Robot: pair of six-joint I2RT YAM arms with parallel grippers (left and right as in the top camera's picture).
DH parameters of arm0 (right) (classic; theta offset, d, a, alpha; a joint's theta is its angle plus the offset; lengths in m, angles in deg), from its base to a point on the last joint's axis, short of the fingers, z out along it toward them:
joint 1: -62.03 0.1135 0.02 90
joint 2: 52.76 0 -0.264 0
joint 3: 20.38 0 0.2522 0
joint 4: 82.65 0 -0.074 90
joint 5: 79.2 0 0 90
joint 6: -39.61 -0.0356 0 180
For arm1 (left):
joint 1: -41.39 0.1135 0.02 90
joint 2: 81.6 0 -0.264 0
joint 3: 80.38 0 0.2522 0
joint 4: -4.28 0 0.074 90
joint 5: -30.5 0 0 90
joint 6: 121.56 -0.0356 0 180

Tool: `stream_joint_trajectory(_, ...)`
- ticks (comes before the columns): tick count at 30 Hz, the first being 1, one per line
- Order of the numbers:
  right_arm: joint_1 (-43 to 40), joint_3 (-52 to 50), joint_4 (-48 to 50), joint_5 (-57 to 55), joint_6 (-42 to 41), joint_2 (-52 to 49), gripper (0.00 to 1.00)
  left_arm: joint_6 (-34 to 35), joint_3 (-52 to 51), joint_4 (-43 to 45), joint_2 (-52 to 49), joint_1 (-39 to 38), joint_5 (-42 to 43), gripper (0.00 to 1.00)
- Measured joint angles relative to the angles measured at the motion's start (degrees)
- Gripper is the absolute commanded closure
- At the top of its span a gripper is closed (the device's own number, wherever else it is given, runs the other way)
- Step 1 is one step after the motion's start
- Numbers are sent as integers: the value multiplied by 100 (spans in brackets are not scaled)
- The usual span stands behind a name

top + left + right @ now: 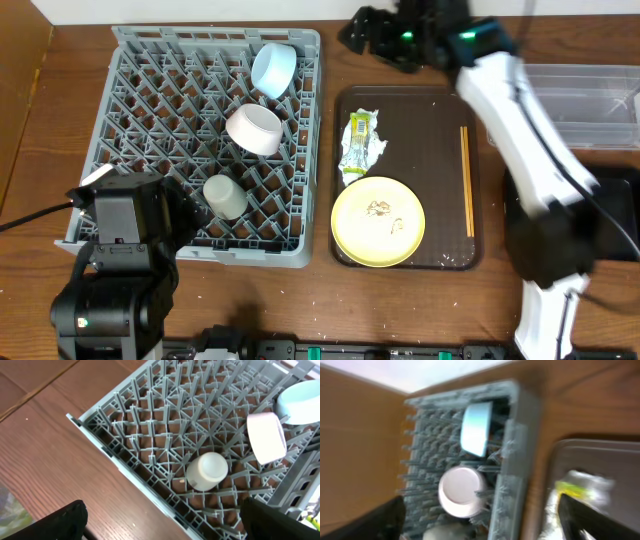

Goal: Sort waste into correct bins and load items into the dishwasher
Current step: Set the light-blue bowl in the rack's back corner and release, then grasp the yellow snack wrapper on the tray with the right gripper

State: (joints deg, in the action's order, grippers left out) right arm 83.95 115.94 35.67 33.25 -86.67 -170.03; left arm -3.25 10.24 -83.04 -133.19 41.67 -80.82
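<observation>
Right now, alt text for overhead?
Grey lattice dish rack, left, holds a light blue bowl, white bowl and cream cup; brown tray beside it carries a pale yellow round plate, yellow-green snack wrapper and wooden chopsticks.

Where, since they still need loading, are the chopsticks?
In the overhead view, the chopsticks lie lengthwise along the right side of the brown tray, to the right of the yellow plate and not touching it.
</observation>
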Motion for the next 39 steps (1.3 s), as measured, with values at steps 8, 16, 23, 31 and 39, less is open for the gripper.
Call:
stream_joint_trajectory(8,4,85,-2140,-1578,581,496,1,2,0,4,-2,0,-2,2)
stream_joint_trajectory(16,297,-216,-2116,-1840,684,-199,7,2,0,4,0,0,-4,2)
stream_joint_trajectory(23,876,-232,-1602,-1869,719,-905,16,0,0,4,-2,0,-2,2)
stream_joint_trajectory(31,1294,-243,-1438,-2149,415,-1751,37,0,0,2,-2,0,-4,2)
stream_joint_trajectory(39,1287,-299,-1405,-2295,358,-1843,43,2,0,2,0,0,-2,2)
